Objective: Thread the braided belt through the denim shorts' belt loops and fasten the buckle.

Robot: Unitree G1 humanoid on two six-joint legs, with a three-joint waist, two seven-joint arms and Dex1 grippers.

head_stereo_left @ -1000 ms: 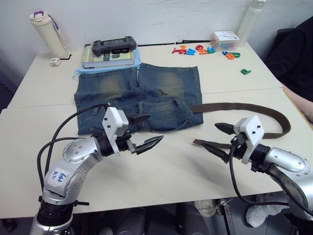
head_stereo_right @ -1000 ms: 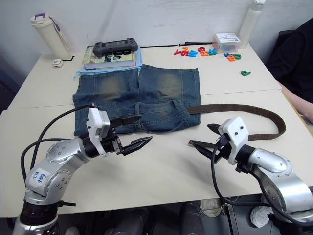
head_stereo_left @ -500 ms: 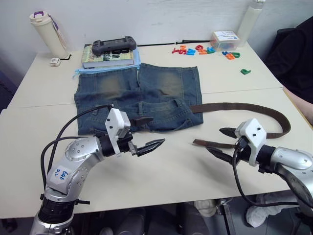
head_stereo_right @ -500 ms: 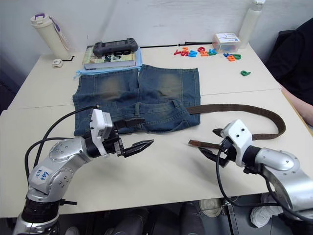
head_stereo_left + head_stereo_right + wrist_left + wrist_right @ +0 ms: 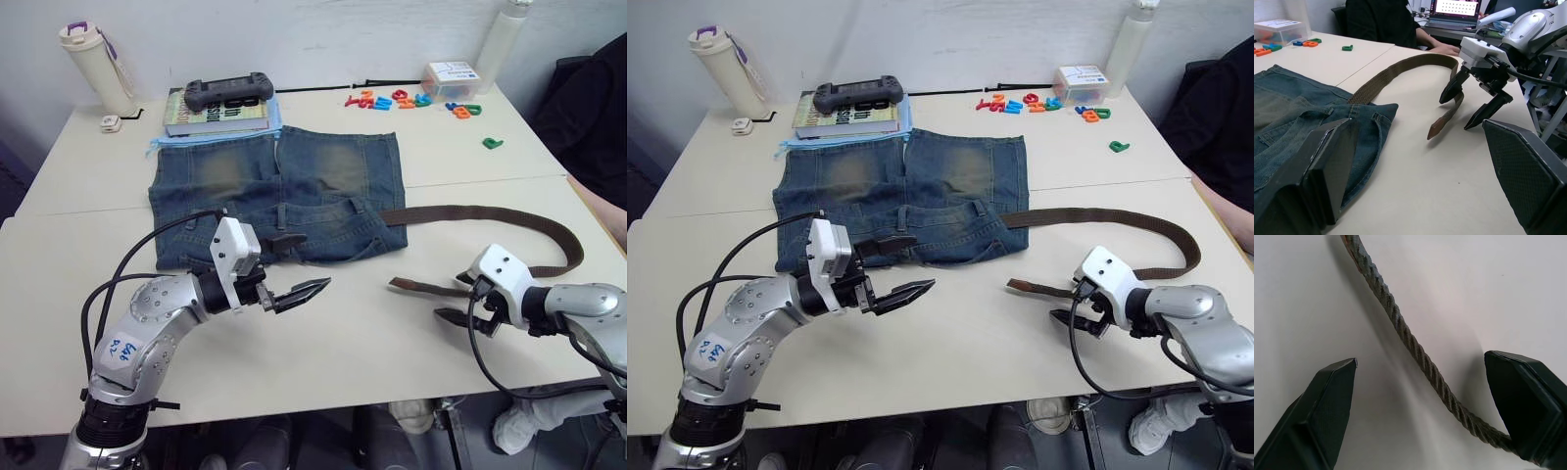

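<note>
Lowered since earlier, the right claw (image 5: 1080, 305) is spread astride the belt (image 5: 1097, 223) at lower right; left claw (image 5: 294, 266) spread. Edge-on webbing could be missed.

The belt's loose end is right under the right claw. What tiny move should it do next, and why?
Probably close on the strap. The right claw is open and straddles the braided belt near its free end, with nothing gripped, so pinching it would let it carry that end toward the denim shorts.

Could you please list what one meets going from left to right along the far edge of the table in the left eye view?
Tumbler → game controller on a book → coloured letters → plastic box → white bottle.
</note>
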